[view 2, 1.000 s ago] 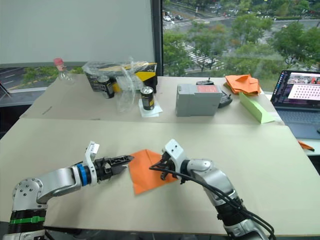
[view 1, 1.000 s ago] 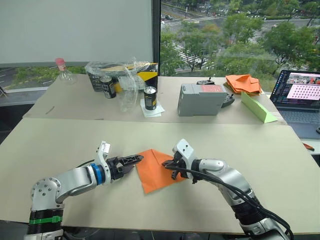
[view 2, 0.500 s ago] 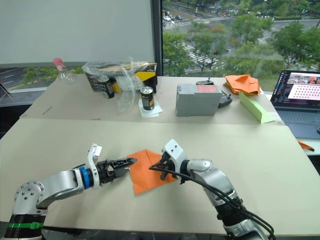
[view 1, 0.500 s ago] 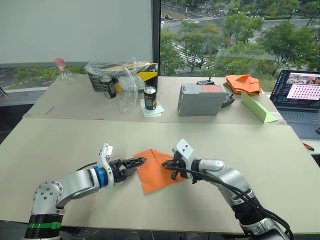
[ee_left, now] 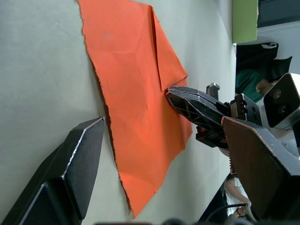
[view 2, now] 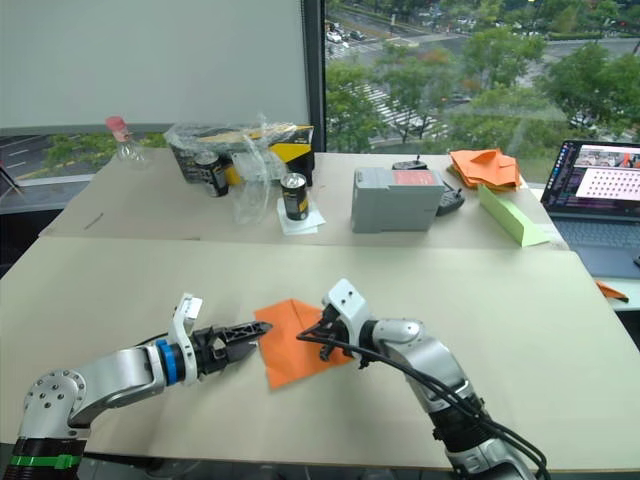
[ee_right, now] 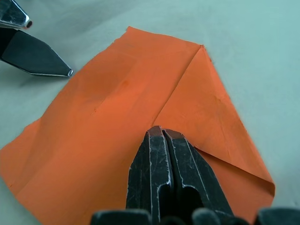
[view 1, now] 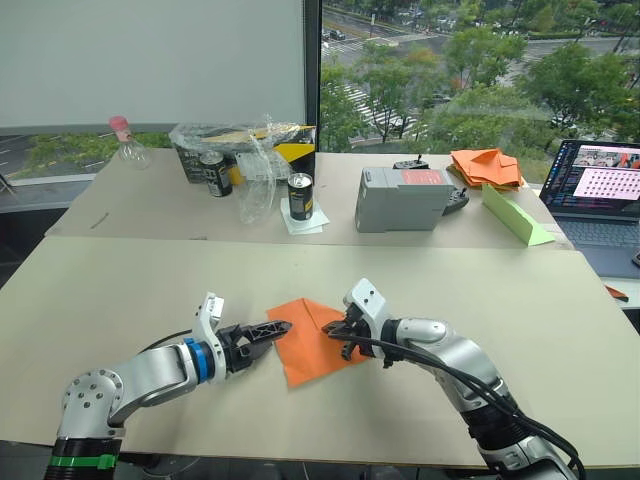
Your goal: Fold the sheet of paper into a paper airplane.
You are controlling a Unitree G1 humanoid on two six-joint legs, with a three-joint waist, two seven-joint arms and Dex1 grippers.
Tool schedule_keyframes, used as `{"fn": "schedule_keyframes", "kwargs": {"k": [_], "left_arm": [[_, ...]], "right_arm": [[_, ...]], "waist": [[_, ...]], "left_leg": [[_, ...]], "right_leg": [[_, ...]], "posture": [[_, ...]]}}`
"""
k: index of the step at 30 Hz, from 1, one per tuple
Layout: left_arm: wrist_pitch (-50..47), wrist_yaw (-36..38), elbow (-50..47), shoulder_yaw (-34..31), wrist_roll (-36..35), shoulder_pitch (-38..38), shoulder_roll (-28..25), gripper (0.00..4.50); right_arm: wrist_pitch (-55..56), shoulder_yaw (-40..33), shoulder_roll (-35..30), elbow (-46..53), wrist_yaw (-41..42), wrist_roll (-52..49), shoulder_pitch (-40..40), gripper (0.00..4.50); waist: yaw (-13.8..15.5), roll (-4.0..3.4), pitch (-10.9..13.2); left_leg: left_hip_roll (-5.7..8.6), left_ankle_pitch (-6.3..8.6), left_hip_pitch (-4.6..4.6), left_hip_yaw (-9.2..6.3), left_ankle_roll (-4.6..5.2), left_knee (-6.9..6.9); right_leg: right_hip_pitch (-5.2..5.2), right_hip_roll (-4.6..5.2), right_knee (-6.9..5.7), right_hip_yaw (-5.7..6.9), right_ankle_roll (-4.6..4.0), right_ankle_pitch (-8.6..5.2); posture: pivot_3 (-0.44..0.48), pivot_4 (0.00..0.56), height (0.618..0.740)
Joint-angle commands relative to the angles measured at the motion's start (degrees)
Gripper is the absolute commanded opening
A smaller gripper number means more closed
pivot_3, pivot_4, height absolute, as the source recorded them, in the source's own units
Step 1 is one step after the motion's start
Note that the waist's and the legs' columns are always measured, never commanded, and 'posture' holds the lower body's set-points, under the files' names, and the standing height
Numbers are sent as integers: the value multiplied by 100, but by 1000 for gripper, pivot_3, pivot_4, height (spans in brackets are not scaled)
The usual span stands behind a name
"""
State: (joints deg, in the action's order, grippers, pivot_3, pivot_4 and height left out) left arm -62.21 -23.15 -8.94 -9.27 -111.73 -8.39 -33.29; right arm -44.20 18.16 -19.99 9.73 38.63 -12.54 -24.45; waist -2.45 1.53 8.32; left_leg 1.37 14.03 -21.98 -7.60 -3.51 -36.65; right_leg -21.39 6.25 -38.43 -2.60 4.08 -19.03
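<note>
The sheet of paper (view 2: 290, 340) lies flat near the table's (view 2: 560, 330) near edge; the right gripper (view 2: 321, 337) presses on its right side; the left gripper (view 2: 250, 333) reaches its left edge; cans and clutter line the far table.

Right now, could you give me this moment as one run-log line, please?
stage: folding | sheet of paper: flat on table, one corner folded | right gripper: shut, pressing fold | left gripper: open at paper's edge

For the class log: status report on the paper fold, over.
Right gripper shut, pressing paper. Left gripper open at its edge. One corner folded. Nothing in the way.
</note>
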Motion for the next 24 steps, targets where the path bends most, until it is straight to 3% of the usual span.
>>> {"fn": "schedule_keyframes", "kwargs": {"k": [1, 24], "left_arm": [[107, -48, 13, 66, -127, -145, 11, 4254], [448, -249, 222, 324, -127, -332, 111, 4254]], "right_arm": [[-59, 6, -10, 123, -3, -21, -14, 0], [-45, 11, -26, 149, -27, -5, 17, 0]], "waist": [[2, 0, 0], [0, 0, 0]], "left_leg": [[0, 0, 0, 0, 0, 0], [0, -1, 0, 0, -1, 0]], "right_leg": [[0, 0, 0, 0, 0, 0], [1, 0, 1, 0, 0, 0]], "posture": [[0, 150, 740], [0, 150, 740]]}}
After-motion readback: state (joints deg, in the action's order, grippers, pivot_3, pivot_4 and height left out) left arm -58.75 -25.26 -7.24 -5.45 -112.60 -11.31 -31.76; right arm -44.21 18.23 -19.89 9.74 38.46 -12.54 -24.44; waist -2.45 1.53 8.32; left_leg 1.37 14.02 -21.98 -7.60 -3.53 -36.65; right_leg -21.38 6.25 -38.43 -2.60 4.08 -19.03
